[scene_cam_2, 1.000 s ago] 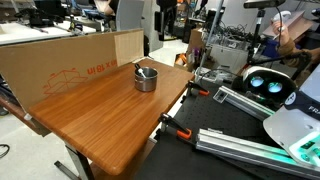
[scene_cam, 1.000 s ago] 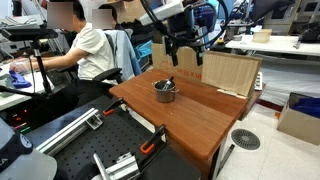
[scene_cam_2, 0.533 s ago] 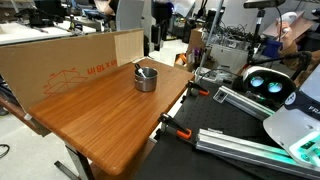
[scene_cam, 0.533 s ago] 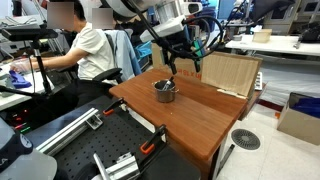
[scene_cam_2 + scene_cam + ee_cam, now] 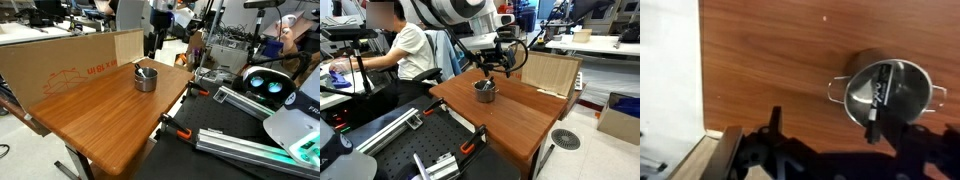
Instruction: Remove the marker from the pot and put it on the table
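Observation:
The pot (image 5: 484,92) is a small silver pot with side handles standing on the reddish-brown table (image 5: 520,118) near one end; it shows in both exterior views (image 5: 146,79). The dark marker (image 5: 878,98) leans inside the pot (image 5: 902,98), with one end sticking over the rim (image 5: 140,69). My gripper (image 5: 493,68) hangs open and empty just above and behind the pot. In the wrist view its dark fingers (image 5: 855,128) frame the lower edge, and the pot lies toward the right finger.
A cardboard sheet (image 5: 550,72) stands upright along one table edge (image 5: 70,62). A seated person (image 5: 405,48) is beyond the table. Silver rails with orange clamps (image 5: 425,145) lie beside it. A cardboard box (image 5: 620,118) sits on the floor.
The arm has shifted slightly sideways and come down to just above the pot. The pot and marker have not moved.

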Controlling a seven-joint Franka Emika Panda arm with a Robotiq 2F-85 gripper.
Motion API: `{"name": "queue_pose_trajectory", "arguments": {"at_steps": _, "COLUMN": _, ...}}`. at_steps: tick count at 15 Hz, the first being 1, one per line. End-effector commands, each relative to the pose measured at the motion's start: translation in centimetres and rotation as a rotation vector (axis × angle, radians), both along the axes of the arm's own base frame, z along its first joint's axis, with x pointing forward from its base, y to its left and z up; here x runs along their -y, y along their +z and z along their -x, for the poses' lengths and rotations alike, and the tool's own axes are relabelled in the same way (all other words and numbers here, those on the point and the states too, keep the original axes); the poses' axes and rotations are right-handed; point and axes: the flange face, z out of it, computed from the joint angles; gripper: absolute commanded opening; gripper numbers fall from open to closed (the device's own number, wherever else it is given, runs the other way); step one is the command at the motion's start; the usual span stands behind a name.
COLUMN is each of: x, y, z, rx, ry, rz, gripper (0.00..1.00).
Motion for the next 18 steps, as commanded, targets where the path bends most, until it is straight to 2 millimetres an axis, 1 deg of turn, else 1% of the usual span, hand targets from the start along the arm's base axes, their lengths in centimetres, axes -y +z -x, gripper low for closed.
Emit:
{"name": "queue_pose_trajectory", "arguments": {"at_steps": 1, "x": -0.8, "y": -0.6, "z": -0.1, "rx": -0.004, "ry": 0.03, "rz": -0.077, "gripper": 1.0}}
{"name": "queue_pose_trajectory", "arguments": {"at_steps": 6, "x": -2.3, "y": -0.5, "z": -1.5, "rx": -0.032, "ry": 0.021, "rz": -0.14, "gripper": 1.0}}
{"name": "queue_pose_trajectory", "arguments": {"at_steps": 10, "x": -2.8, "y": -0.7, "z": -3.4, "rx": -0.081, "ry": -0.005, "rz": -0.172, "gripper": 1.0}}
{"name": "queue_pose_trajectory", "arguments": {"at_steps": 14, "x": -3.2, "y": -1.7, "z": -5.4, "rx": -0.168, "ry": -0.015, "rz": -0.166, "gripper": 1.0}}
{"name": "queue_pose_trajectory", "arguments": {"at_steps": 18, "x": -3.7, "y": -3.2, "z": -7.1, "rx": -0.231, "ry": -0.023, "rz": -0.136, "gripper": 1.0}}
